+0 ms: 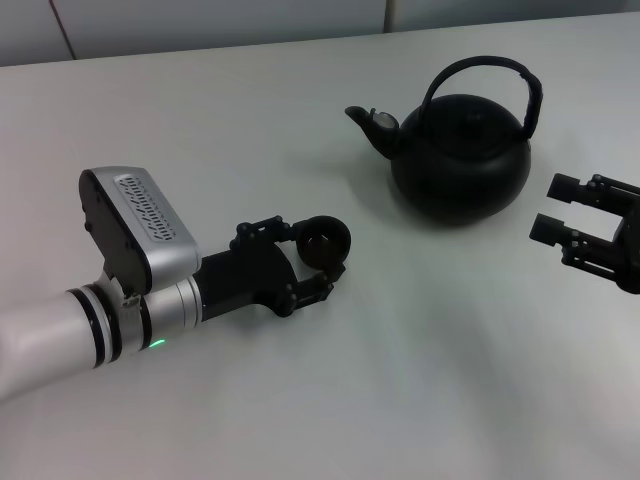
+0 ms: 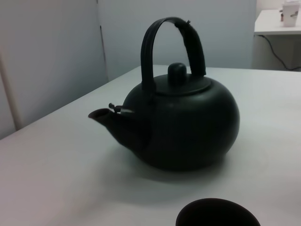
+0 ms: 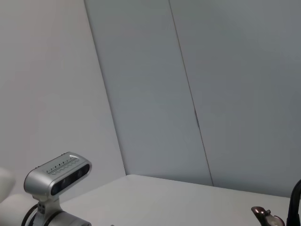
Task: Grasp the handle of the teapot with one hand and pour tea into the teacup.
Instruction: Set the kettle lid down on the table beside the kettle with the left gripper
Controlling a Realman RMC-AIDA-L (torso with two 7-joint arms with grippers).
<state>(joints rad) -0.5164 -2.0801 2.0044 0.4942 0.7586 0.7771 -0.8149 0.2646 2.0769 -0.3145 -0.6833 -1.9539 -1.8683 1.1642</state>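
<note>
The matte-black teapot (image 1: 460, 155) stands on the white table at the right, spout (image 1: 365, 120) pointing left, its arched handle (image 1: 487, 68) upright over the lid. The small black teacup (image 1: 320, 240) rests on the table left of the spout, between the fingers of my left gripper (image 1: 309, 259), which is shut on it. My right gripper (image 1: 548, 208) is open and empty, just right of the teapot, apart from it. The left wrist view shows the teapot (image 2: 188, 127), its handle (image 2: 171, 26) and the teacup's rim (image 2: 217, 214) close below.
The white table (image 1: 420, 380) ends at a wall along the far edge. The right wrist view shows the left arm's silver camera housing (image 3: 59, 174) and the tip of the spout (image 3: 263, 215). A side table (image 2: 277, 23) stands far behind.
</note>
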